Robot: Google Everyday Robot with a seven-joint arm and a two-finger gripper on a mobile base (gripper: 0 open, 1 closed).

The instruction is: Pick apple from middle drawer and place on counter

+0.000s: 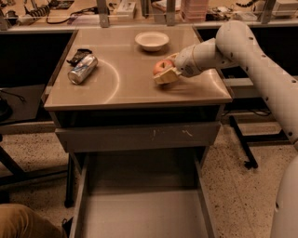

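Observation:
The red-orange apple (161, 67) is in my gripper (165, 71) right at the tan counter (135, 83), right of its middle. The gripper's pale fingers (166, 77) are opening around the apple, reaching in from the right on the white arm. I cannot tell whether the apple touches the counter. The middle drawer (144, 209) is pulled open below, and the part of its grey floor that shows holds nothing.
A white bowl (152, 40) sits at the counter's back. A silver can (83, 69) lies on its side at the left, beside a dark object (78, 55). A cluttered desk with metal posts (103, 13) stands behind. The scratched grey drawer front (139, 136) is shut.

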